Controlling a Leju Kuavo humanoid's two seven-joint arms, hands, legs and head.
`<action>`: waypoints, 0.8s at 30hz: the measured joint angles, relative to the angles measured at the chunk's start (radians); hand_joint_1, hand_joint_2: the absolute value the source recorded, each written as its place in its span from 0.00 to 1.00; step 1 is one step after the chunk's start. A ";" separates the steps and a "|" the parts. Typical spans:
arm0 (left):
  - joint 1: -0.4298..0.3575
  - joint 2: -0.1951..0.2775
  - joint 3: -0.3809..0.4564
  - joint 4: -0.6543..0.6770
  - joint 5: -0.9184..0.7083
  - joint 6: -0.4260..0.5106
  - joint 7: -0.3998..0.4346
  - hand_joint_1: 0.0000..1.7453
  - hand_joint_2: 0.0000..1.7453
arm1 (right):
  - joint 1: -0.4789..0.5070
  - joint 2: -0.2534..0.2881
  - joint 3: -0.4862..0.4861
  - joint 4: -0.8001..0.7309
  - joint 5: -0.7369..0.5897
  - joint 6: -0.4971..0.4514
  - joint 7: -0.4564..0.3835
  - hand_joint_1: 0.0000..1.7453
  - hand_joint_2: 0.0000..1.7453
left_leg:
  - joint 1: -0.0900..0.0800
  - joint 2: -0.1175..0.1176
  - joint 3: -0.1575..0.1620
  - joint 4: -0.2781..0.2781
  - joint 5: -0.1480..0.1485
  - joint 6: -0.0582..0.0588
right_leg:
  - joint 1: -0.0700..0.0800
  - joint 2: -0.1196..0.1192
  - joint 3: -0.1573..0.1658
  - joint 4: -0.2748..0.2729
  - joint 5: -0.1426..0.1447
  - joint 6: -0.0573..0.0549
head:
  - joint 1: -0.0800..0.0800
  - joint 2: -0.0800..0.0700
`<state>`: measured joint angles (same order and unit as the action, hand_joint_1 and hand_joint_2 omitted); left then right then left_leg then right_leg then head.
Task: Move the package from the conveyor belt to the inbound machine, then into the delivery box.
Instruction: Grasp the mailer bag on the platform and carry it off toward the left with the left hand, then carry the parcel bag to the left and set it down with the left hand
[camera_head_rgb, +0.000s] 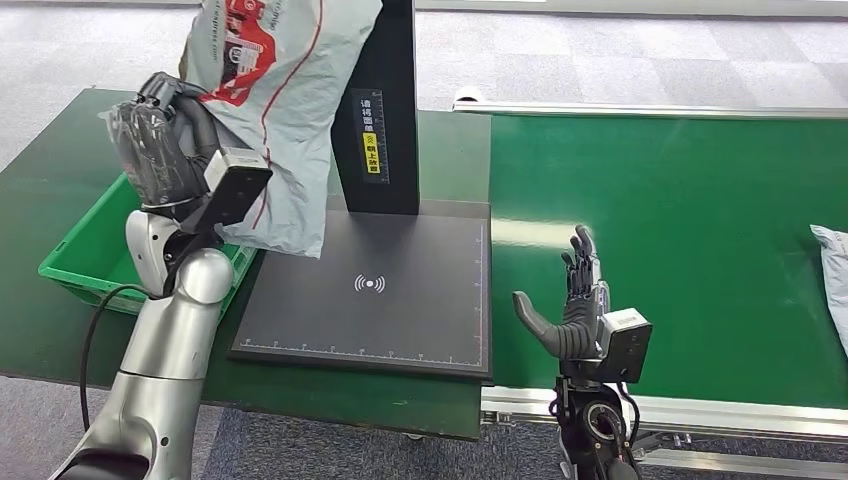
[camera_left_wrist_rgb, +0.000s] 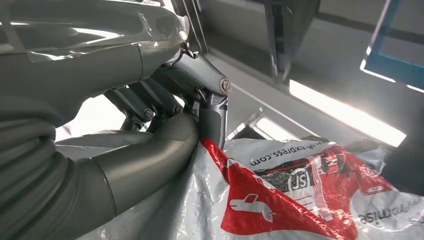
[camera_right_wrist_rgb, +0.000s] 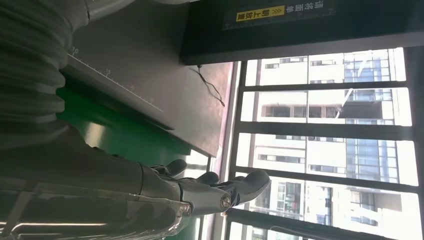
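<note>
Nearest the robot, the right hand (camera_head_rgb: 575, 300) stands upright over the near edge of the green conveyor belt (camera_head_rgb: 680, 230), released, fingers apart and holding nothing; the right wrist view shows those fingers (camera_right_wrist_rgb: 240, 185) lightly curved with no object among them. It plays no part at present, so little risk comes from it unless it swings across the scanner.

Just beyond lies the black scan pad (camera_head_rgb: 400, 300) of the inbound machine, bare, with its wireless symbol showing. At its left edge the left hand (camera_head_rgb: 165, 150) is raised, grasping the grey and red courier package (camera_head_rgb: 285, 110) by one side. The left wrist view shows the thumb (camera_left_wrist_rgb: 150, 160) and a finger (camera_left_wrist_rgb: 215, 115) pinching the plastic film near a corner of the bag (camera_left_wrist_rgb: 300, 195).

The package hangs tilted, its lower end drooping between the pad and the green delivery box (camera_head_rgb: 85, 245), its upper part leaning close to the machine's black post (camera_head_rgb: 385, 110).

The main hazard, I judge, is the grip: the film is slick and only a margin is pinched, so the weight of the contents could pull it free. A swing towards the box could also drag the bag against the post, or catch it on the bin's rim.

Farther right, another grey parcel (camera_head_rgb: 832, 280) waits at the belt's edge.
</note>
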<state>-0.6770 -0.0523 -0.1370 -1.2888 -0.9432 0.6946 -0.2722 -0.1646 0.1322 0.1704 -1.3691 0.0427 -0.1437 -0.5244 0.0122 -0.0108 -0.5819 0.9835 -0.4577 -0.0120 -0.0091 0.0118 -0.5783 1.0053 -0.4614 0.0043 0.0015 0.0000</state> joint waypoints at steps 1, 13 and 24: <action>-0.009 0.010 0.015 -0.001 -0.005 -0.003 0.010 1.00 1.00 | -0.002 0.000 -0.002 -0.001 0.001 0.000 0.004 0.00 1.00 | 0.000 0.000 0.000 0.000 0.000 0.000 | 0.000 0.000 0.000 0.000 0.000 0.000 | 0.000 0.000; -0.058 0.062 0.093 0.010 -0.021 -0.018 0.036 1.00 1.00 | -0.007 0.002 -0.012 -0.013 0.013 0.003 0.015 0.00 1.00 | 0.000 0.000 0.000 0.000 0.000 0.000 | 0.000 0.000 0.000 0.000 0.000 0.000 | 0.000 0.000; -0.273 0.173 0.173 0.449 -0.132 -0.073 0.143 1.00 1.00 | -0.009 0.004 -0.013 -0.013 0.017 0.035 0.021 0.00 1.00 | 0.001 0.000 0.000 0.000 0.002 -0.001 | 0.001 0.000 0.000 0.001 0.001 -0.001 | 0.000 0.000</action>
<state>-0.9496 0.1208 0.0357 -0.8400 -1.0753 0.6212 -0.1295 -0.1732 0.1359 0.1572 -1.3826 0.0601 -0.1091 -0.5032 0.0128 -0.0105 -0.5816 0.9836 -0.4559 -0.0134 -0.0083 0.0119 -0.5787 1.0060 -0.4605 0.0031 0.0016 0.0000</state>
